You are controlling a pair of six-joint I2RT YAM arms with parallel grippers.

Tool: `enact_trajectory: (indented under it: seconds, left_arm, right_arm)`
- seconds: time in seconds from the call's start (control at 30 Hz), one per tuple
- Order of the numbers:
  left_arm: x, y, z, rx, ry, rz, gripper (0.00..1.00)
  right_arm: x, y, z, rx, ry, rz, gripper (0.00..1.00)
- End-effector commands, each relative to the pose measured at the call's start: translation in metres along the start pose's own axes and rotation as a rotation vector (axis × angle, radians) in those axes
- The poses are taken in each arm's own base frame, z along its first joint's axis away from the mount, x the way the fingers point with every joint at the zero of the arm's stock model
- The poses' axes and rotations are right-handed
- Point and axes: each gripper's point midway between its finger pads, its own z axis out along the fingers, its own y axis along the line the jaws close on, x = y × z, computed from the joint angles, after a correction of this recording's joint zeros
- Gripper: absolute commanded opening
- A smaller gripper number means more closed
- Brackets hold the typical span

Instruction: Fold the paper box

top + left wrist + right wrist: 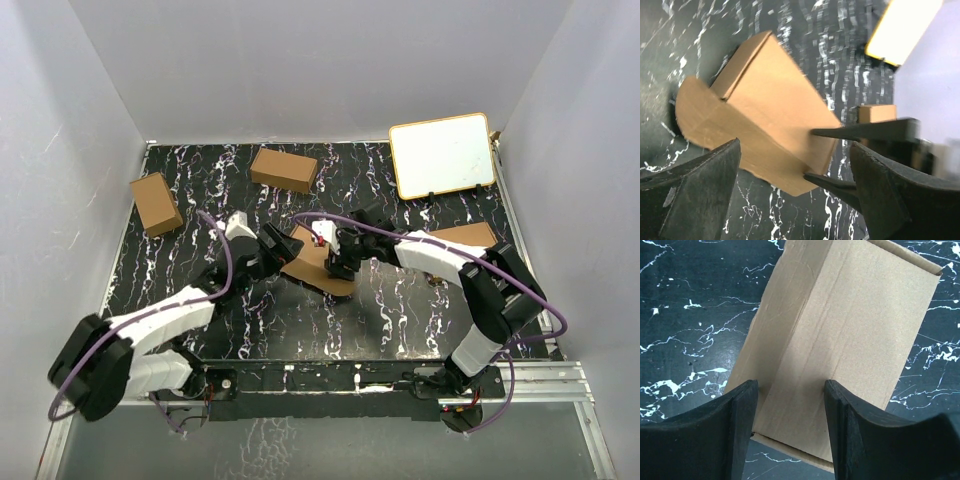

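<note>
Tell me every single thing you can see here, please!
box: one, brown, middle of the table, between the two claws
cartons: two, brown, back left
pile: one, brown, flat, right side, partly behind the right arm
whiteboard: one, white with a yellow rim, back right
table: one, black with white streaks, under everything
cables: two, purple, one along each arm
arms: two, white and black, bases at the near edge
left claw: one, black, open, facing the box
right claw: one, black, open at the box's end
</note>
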Motion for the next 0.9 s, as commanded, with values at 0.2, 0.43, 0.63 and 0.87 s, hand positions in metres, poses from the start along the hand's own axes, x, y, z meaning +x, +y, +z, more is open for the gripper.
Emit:
enact_trajectory:
  seconds: [0.2,0.43,0.63,0.87]
  left_arm:
    - [-0.035,-0.002,-0.024,0.099,0.054,0.388,0.92]
    - [-0.055,0.004,-0.002,0.084,0.143,0.446,0.87]
    - [-0.058,0.007,0.022,0.121,0.220,0.420,0.81]
    - [-0.063,0.007,0.024,0.216,0.210,0.367,0.80]
  right_arm:
    - [-0.030,0.019,-0.036,-0.164,-0.181,0.124,0.62]
    - [-0.034,0.002,-0.071,-0.126,-0.295,0.224,0.60]
    - [-0.004,-0.022,-0.062,-0.022,-0.240,0.396,0.18]
    - [0.031,-0.044,-0.060,0.025,-0.189,0.565,0.15]
